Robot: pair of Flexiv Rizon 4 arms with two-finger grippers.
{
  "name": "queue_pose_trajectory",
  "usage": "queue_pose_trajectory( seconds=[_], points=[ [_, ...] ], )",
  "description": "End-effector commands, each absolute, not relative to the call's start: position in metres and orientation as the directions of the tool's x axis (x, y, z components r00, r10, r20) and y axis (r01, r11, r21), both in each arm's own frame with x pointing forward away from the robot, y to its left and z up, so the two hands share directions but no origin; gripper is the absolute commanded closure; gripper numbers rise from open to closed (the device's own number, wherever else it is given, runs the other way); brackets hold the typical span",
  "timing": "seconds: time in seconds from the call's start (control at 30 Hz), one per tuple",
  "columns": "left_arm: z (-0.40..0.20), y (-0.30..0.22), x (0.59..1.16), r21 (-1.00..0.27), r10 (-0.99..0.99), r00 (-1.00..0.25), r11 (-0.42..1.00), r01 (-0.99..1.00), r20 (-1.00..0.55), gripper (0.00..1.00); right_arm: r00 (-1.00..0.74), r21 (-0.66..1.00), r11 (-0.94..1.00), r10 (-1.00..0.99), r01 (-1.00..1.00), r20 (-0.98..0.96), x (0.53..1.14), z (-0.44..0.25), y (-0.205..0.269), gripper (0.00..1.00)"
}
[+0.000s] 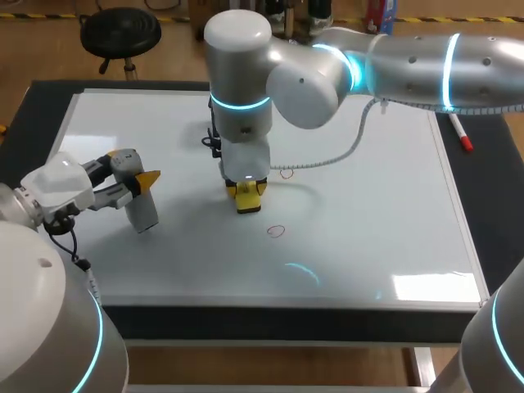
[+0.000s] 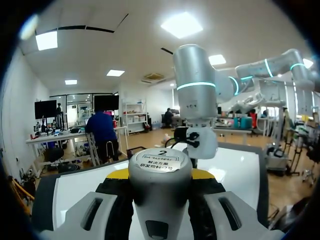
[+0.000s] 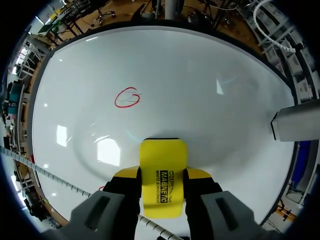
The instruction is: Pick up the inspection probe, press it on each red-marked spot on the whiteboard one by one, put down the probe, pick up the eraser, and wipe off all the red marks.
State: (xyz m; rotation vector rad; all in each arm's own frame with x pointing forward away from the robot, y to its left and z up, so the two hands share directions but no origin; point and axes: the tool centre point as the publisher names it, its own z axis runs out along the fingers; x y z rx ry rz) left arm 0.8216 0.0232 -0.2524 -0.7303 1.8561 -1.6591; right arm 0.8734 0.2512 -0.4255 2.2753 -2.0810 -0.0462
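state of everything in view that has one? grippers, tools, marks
left gripper: shut on grey cylindrical probe
grey cylindrical probe: held, lower end near the white whiteboard, away from the marks
right gripper: shut on yellow block eraser
yellow block eraser: held end-down at the whiteboard
red circle marks: both unwiped
white marker pen with a red end: lying on the black table beside the whiteboard

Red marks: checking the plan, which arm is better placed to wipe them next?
Right: the right gripper holds the yellow eraser close to the red marks on the whiteboard; the left gripper holds the probe, farther off.
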Motion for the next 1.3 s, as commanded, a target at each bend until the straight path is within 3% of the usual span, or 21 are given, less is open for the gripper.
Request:
queue_pose_trajectory(
  seconds=[0.03,0.6,1.0,1.3],
  points=[
    [-0.252,0.018,0.823,-0.994,-0.719,-0.694,0.098,-0.041,-0.042,1.00,0.077,0.060,-0.076,-0.997,-0.995,0.015,0.873,-0.427,0.237,1.00],
    [-0.252,0.018,0.823,-0.994,-0.719,-0.694,0.098,-0.041,-0.042,1.00,0.040,0.060,-0.038,-0.999,-0.997,0.032,0.876,-0.427,0.217,1.00],
    [-0.252,0.018,0.823,-0.994,-0.719,-0.694,0.098,-0.041,-0.042,1.00,-0.029,0.013,0.029,-0.999,-0.999,-0.024,0.906,-0.384,0.196,1.00],
    [-0.252,0.018,0.823,-0.994,-0.719,-0.694,0.098,-0.041,-0.042,1.00,0.031,-0.009,-0.031,-0.999,-0.999,-0.014,0.906,-0.386,0.230,1.00]
  ],
)
